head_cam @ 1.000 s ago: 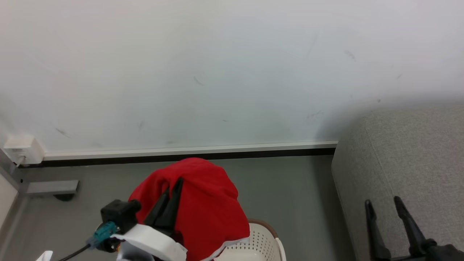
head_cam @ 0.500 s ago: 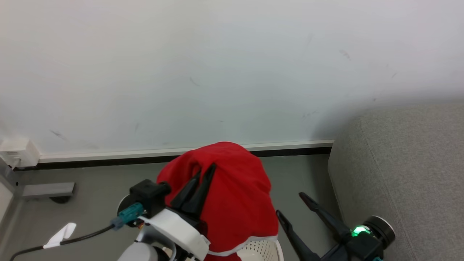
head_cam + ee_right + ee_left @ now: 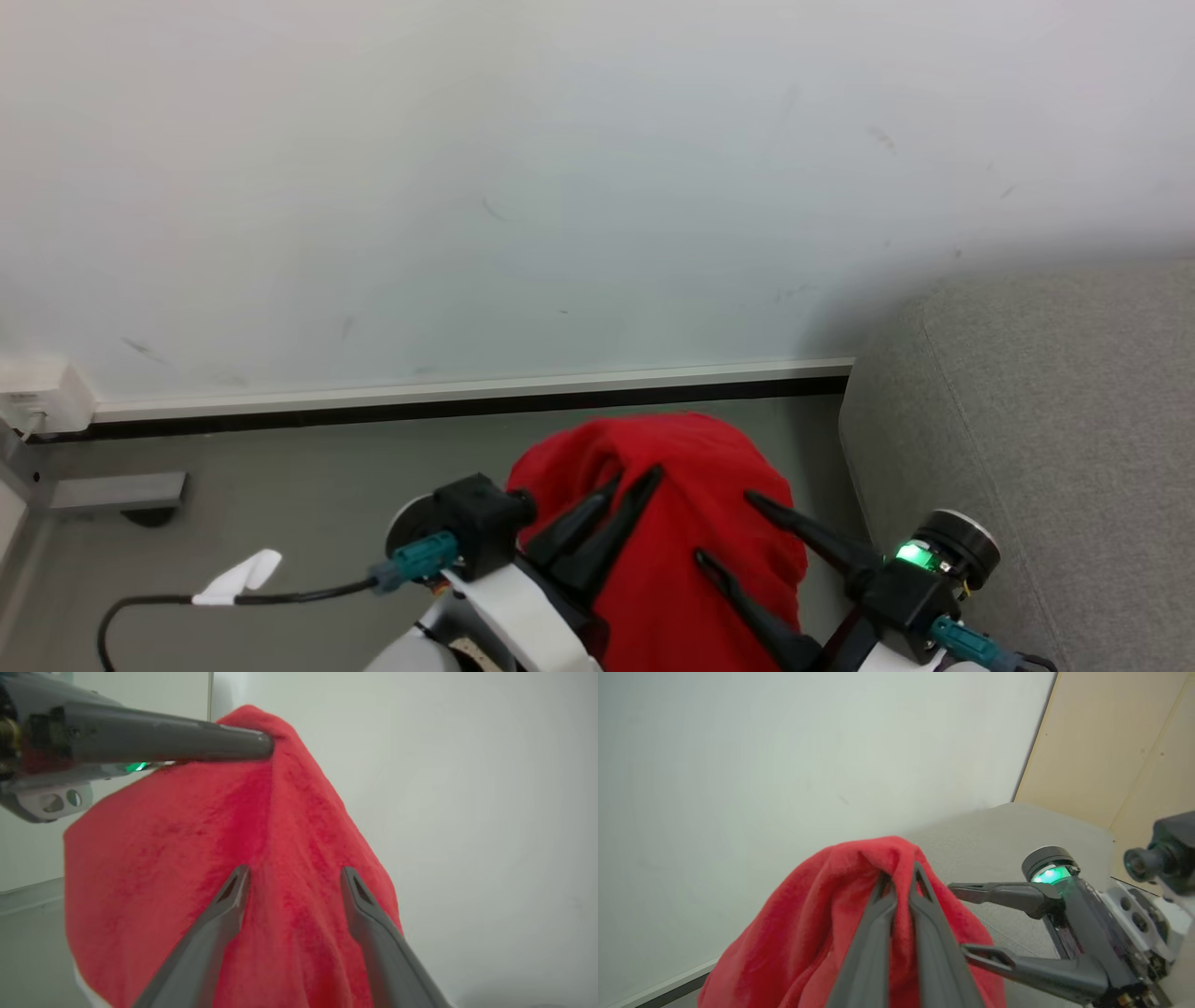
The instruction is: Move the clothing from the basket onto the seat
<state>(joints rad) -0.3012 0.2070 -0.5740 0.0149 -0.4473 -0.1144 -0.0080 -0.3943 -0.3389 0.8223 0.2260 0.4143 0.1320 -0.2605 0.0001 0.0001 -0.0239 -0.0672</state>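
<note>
Aloft, the left hand [image 3: 637, 474] pinches a fold at the top of the clothing [image 3: 691, 448], its fingers pressed together, and the red cloth hangs down from them. The right hand [image 3: 724, 525] is spread wide just right of it, fingertips at the cloth; whether they touch I cannot tell. Further right the seat [image 3: 1027, 420] shows its rounded edge, with a narrow strip of grey floor [image 3: 280, 467] between. Open floor lies to the left, crossed by a black cable [image 3: 308, 592] with a white tag. Behind, a skirting [image 3: 467, 387] runs along the pale wall [image 3: 560, 187], with a white box [image 3: 37, 392] at its far-left foot.
</note>
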